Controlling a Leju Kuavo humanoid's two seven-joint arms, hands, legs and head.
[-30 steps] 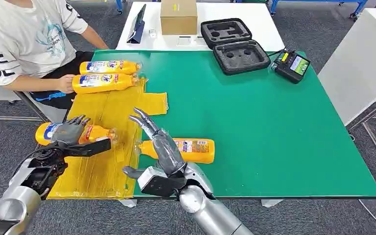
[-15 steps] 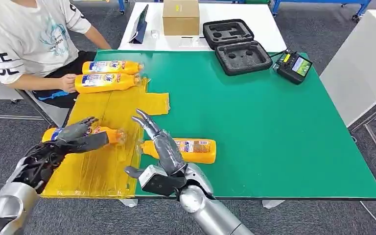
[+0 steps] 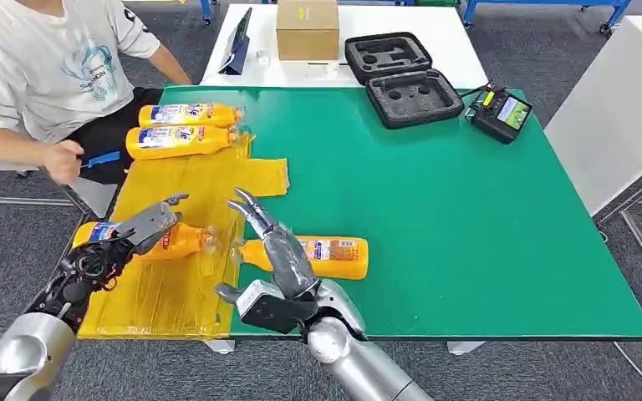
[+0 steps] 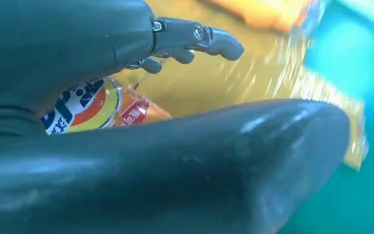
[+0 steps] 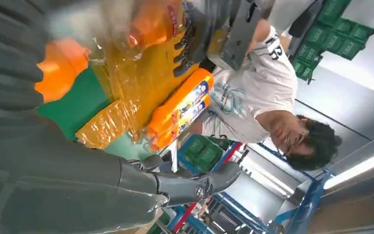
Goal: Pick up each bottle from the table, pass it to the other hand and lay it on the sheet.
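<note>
Since a second ago the left hand [image 3: 138, 227] has risen, open, off the orange detergent bottle [image 3: 182, 241] lying on the yellow sheet [image 3: 185, 182], and the person's hand [image 3: 63, 163] has left the two bottles [image 3: 185, 129] lying at the sheet's far end. Its fingers are open and raised clear of the bottle. Fingers spread and holding nothing, the right hand [image 3: 269, 246] hangs just beside the next bottle [image 3: 316, 256] on the green table [image 3: 468, 217]. These bottles look rigid, smooth, probably slippery — best taken around the broad labelled middle.
</note>
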